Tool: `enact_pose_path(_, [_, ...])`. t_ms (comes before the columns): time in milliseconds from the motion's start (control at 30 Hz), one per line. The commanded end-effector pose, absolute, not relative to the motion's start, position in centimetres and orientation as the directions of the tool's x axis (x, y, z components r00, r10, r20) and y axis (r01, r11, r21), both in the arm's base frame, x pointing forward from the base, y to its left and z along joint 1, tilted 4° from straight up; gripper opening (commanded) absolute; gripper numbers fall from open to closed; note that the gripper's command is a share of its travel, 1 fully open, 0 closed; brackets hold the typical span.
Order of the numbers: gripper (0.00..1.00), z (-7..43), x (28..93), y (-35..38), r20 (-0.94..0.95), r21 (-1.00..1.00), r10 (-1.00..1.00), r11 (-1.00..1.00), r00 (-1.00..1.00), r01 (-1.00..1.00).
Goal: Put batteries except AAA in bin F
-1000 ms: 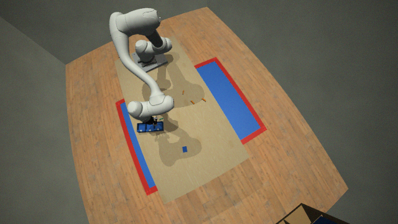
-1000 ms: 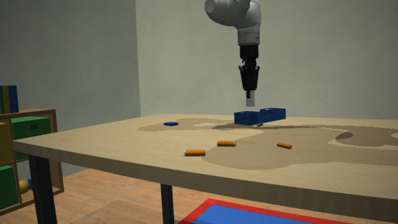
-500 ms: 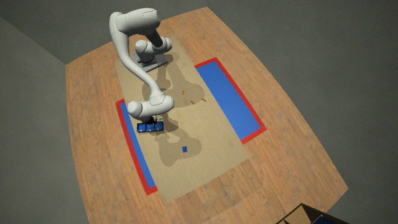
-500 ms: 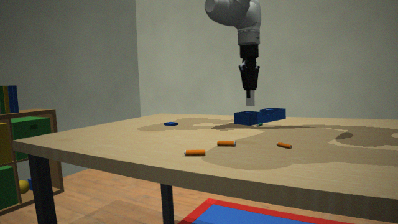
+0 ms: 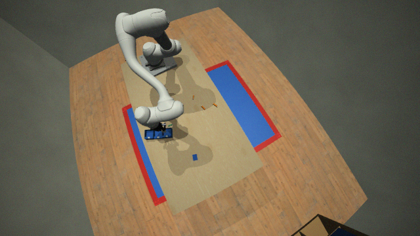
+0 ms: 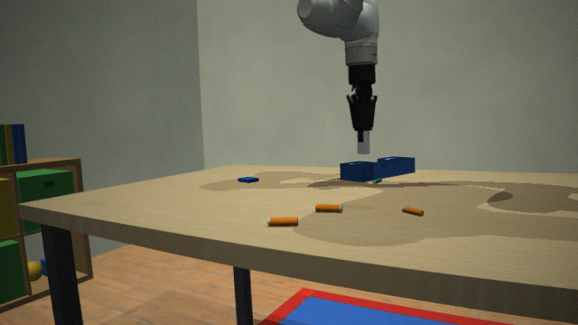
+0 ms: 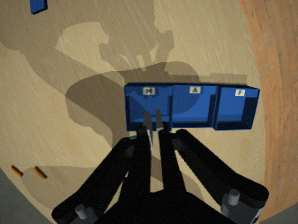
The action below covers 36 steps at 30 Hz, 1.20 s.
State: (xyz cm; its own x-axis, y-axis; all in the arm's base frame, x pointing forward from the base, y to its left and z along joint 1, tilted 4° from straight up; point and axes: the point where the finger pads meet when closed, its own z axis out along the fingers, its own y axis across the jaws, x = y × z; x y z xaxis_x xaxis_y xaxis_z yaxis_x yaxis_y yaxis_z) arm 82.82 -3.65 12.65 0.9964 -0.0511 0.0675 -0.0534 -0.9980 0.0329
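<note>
A row of three joined blue bins stands on the table, also in the exterior view and the wrist view. Their labels show letters, an A and an F among them. My gripper hangs above the row's left bin in the wrist view, fingers shut with nothing seen between them. Three orange batteries lie apart near the table's middle. A small green battery lies on the table just beside the bins. A flat blue block-shaped battery lies alone farther off.
The arm's base stands at the table's far end. Red-edged blue mats lie on the floor at both sides. A shelf with coloured boxes stands beyond the table. A cardboard box sits on the floor.
</note>
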Motion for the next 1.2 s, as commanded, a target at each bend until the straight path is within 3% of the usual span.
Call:
enact_pose_path(0, [0.15, 13.0, 83.0, -3.5, 0.07, 0.034, -0.052, -0.998, 0.996, -0.055])
enact_pose_path(100, [0.15, 13.0, 83.0, -3.5, 0.07, 0.034, -0.052, -0.998, 0.996, -0.055])
enact_pose_path(533, [0.15, 23.8, 82.2, -3.0, 0.07, 0.034, -0.052, -0.998, 0.996, -0.055])
enact_pose_path(1167, [0.15, 24.1, 82.2, -3.0, 0.07, 0.034, -0.052, -0.998, 0.996, -0.055])
